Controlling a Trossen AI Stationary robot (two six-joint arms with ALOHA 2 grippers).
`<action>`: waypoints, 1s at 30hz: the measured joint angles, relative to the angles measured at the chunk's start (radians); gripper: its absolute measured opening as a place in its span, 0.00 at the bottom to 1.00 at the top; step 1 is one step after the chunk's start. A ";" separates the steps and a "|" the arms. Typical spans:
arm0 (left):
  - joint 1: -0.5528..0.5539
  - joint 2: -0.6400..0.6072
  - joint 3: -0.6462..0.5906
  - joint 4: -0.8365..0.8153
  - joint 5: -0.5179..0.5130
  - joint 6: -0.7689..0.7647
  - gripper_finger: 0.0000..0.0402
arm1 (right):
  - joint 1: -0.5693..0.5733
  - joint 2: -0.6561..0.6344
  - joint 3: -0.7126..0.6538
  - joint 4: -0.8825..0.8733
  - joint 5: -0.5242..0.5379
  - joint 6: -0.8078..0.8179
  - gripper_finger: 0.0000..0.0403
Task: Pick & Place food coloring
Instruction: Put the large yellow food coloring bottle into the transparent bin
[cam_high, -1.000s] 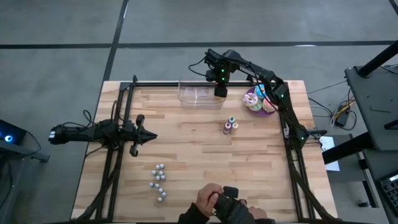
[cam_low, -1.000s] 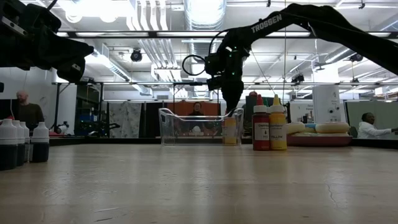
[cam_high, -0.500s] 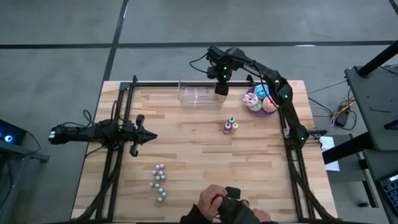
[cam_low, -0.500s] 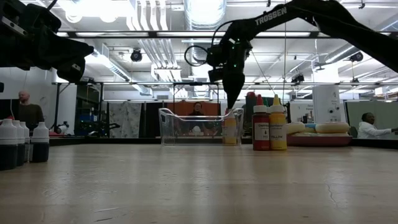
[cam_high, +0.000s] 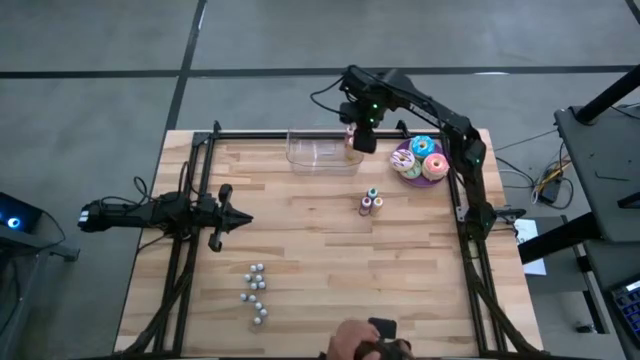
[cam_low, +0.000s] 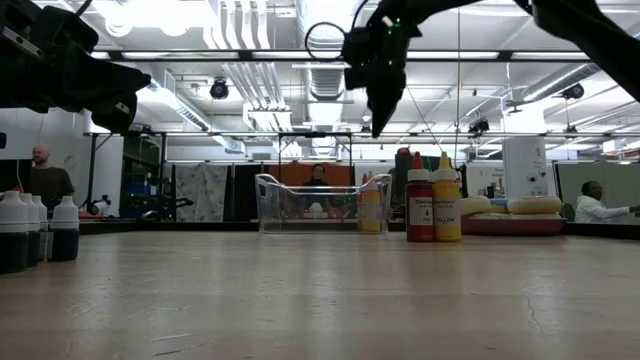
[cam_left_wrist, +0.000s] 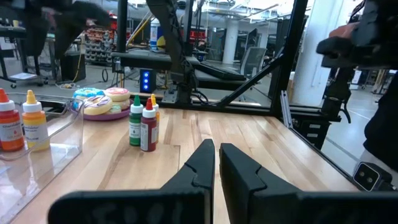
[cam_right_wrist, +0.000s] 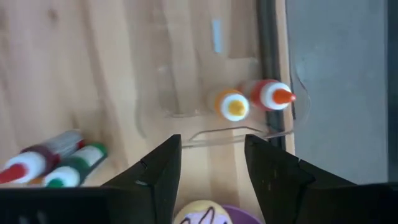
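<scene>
Three food coloring bottles (cam_high: 370, 202) stand upright together on the wooden table right of centre; they show again as the bottles (cam_left_wrist: 143, 124) in the left wrist view. Two more, a yellow-capped bottle (cam_right_wrist: 233, 106) and a red-capped bottle (cam_right_wrist: 273, 94), stand inside the clear container (cam_high: 322, 150) at its right end. My right gripper (cam_right_wrist: 211, 168) hangs high above that end, pointing down, open, with nothing between its fingers. It is the gripper (cam_low: 380, 95) well above the container (cam_low: 322, 203) in the low view. My left gripper (cam_high: 240, 217) waits shut and level at the table's left.
A purple plate of frosted doughnuts (cam_high: 420, 160) sits right of the container. Several small white-capped bottles stand near the front edge. A person's hand (cam_high: 365, 345) shows at the near edge. The same dark white-capped bottles (cam_low: 30, 230) stand at the low view's left.
My right gripper has risen straight up from the container's right end and drifted a little toward the far right, empty. The bottles in the container stay where they were. The person's hand at the near edge has drawn back.
</scene>
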 joint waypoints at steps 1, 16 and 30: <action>0.000 0.000 0.000 0.000 0.000 0.000 0.00 | 0.005 -0.009 -0.004 -0.003 -0.016 -0.005 0.41; 0.000 0.000 0.000 0.000 0.000 0.000 0.00 | 0.085 -0.305 -0.402 0.132 -0.086 -0.029 0.40; 0.000 0.000 0.000 0.000 0.000 0.000 0.00 | 0.216 -0.589 -0.727 0.235 -0.085 0.181 0.36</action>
